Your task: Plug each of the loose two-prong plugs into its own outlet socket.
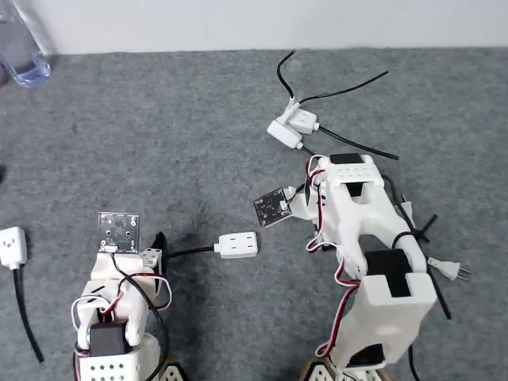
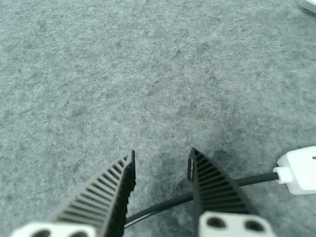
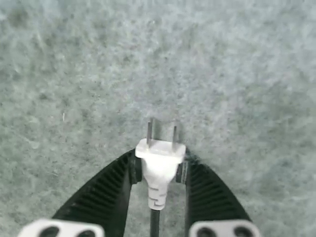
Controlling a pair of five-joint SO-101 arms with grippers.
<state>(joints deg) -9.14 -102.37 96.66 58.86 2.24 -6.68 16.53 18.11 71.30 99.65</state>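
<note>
Well, the right claw (image 3: 159, 165) is clenched on a white plug (image 3: 160, 153). Its fingers press the body from both sides, and the two prongs stick out ahead over the grey mat (image 3: 222, 74). The plug's lead runs back between the fingers.

Over on the other side, the left claw (image 2: 160, 163) is released, fingers spread low over the mat. A black cord (image 2: 158, 207) runs across beneath them to a white socket (image 2: 301, 170) just beside.

From above, that socket (image 1: 238, 244) lies face up between the two arms. A second socket (image 1: 12, 246) sits at the far left edge of the mat. Farther up, two white pieces (image 1: 292, 127) lie touching each other with black cords trailing off. A loose plug (image 1: 446, 270) lies just beside the right arm (image 1: 381, 262).
</note>
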